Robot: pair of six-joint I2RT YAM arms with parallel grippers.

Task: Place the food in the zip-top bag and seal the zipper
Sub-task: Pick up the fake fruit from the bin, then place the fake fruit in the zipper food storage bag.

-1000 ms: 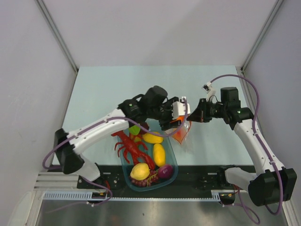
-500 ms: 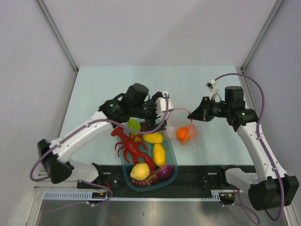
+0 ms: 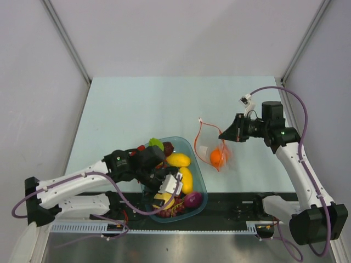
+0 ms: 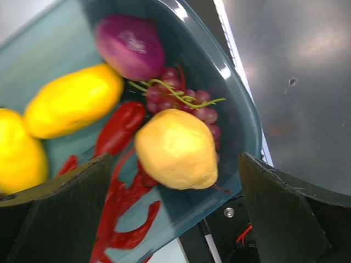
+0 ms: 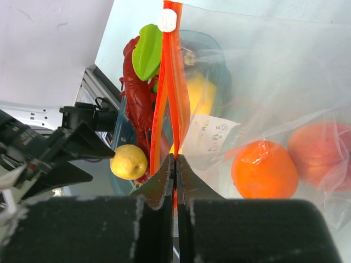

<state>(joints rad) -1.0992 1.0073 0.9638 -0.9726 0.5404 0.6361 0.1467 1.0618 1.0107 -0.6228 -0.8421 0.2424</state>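
Observation:
My right gripper [image 3: 222, 134] is shut on the red zipper [image 5: 170, 82] of the clear zip-top bag [image 3: 211, 150] and holds the bag up off the table, with its mouth gaping. An orange [image 5: 264, 170] and a peach [image 5: 323, 156] lie inside the bag. My left gripper [image 3: 170, 186] is open and empty, low over the blue tub [image 4: 241, 104], with a yellow lemon [image 4: 175, 148] between its fingers' line. The tub also holds yellow mangoes [image 4: 71, 98], a purple piece [image 4: 130, 39], grapes [image 4: 192, 98] and a green leaf [image 5: 147, 52].
The red toy lobster [image 4: 118, 129] lies in the tub beside the fruit. The tub [image 3: 200, 186] stands at the table's near edge, against the black rail. Grey walls stand on the left, right and back of the pale table.
My left arm has drawn back from the bag's mouth and swung down over the tub. The orange now sits in the bag, which hangs from my right gripper.

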